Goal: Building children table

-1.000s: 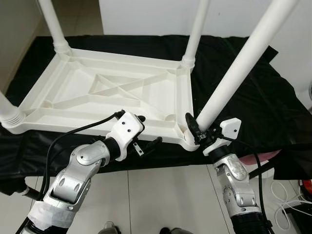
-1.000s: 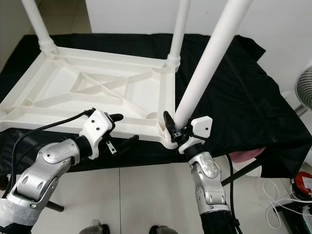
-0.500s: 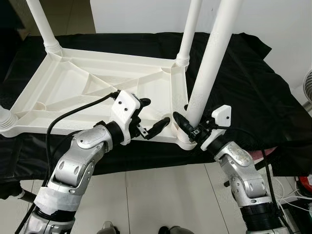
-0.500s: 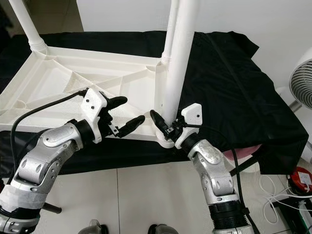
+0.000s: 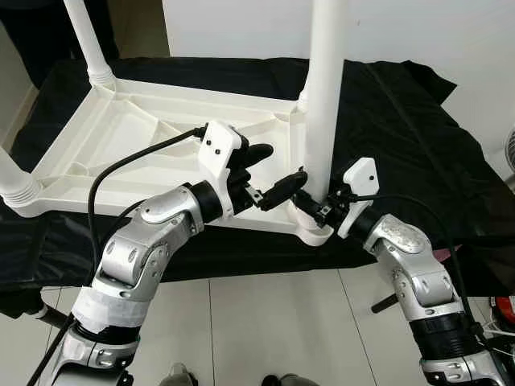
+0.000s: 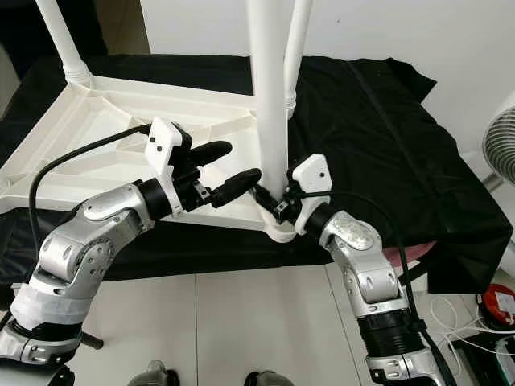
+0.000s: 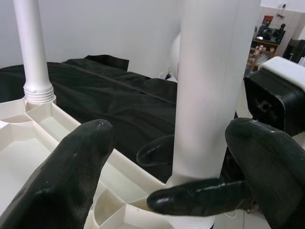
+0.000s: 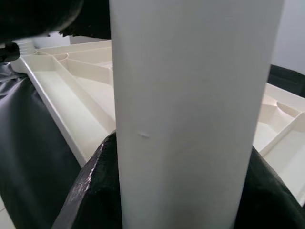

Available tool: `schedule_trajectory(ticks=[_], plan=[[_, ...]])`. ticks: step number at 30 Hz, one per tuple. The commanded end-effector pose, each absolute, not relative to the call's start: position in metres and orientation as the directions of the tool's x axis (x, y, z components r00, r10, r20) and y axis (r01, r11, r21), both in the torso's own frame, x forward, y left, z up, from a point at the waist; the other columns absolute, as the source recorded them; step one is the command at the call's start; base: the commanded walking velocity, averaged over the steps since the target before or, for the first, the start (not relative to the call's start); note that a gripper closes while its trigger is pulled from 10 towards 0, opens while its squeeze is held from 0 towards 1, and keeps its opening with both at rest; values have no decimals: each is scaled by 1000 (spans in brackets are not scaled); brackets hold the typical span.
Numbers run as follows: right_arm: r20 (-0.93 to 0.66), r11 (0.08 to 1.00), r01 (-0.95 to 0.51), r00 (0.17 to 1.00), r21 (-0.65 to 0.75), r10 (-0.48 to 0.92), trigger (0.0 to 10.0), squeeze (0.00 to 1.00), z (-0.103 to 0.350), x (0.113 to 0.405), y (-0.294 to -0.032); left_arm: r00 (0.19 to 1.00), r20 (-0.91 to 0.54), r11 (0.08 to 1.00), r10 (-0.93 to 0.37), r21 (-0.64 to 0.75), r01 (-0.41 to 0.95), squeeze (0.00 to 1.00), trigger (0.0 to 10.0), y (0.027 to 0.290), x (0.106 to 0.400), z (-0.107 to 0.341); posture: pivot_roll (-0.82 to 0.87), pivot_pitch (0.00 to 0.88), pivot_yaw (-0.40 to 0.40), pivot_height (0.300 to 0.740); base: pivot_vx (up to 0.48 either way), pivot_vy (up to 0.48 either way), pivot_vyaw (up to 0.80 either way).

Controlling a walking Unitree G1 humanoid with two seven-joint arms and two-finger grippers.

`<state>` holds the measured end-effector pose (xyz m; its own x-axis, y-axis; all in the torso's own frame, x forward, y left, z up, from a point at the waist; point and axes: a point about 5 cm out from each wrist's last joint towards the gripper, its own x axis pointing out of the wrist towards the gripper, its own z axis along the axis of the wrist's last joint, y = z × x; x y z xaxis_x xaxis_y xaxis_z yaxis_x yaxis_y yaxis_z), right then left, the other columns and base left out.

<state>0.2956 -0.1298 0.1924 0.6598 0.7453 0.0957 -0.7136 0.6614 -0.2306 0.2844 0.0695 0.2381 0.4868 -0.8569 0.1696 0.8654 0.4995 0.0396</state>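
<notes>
A white plastic children's table [image 5: 161,153] lies upside down on a counter draped in black cloth [image 5: 418,153]. Its legs point upward: one at the far left corner [image 5: 90,44], one at the near left corner [image 5: 16,181], and one at the far right corner [image 6: 296,48].

The left arm bends at the elbow and reaches across the table's underside. Its left pincer [image 5: 272,173] is spread wide, one finger above the other, just beside the near right leg [image 5: 324,104] without closing on it. The left wrist view shows the two fingers [image 7: 66,176] flanking this leg, with a gap on the left side only.

The leg stands upright in the near right corner socket [image 5: 312,232].

The right arm reaches in from the right; its right pincer [image 5: 315,207] is clamped on the leg's base. The right wrist view shows the black fingers [image 8: 90,191] pressed against both sides of the leg.
</notes>
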Motion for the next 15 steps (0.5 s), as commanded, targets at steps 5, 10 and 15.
schedule_trajectory(ticks=[5,10,15], plan=[[59,605,-761,610,-234,790,10000,0,191,297,-122,345,201,363,-917,60,930,0,10000,60,281,253,52,46,-76,740,0,0,0],[28,567,-787,579,-243,815,10000,0,187,297,-118,324,238,341,-916,34,940,0,10000,58,282,264,56,36,-77,740,0,0,0],[6,540,-799,559,-264,829,10000,0,182,297,-114,309,300,318,-903,-19,948,0,10000,55,285,280,56,32,-73,740,0,0,0]])
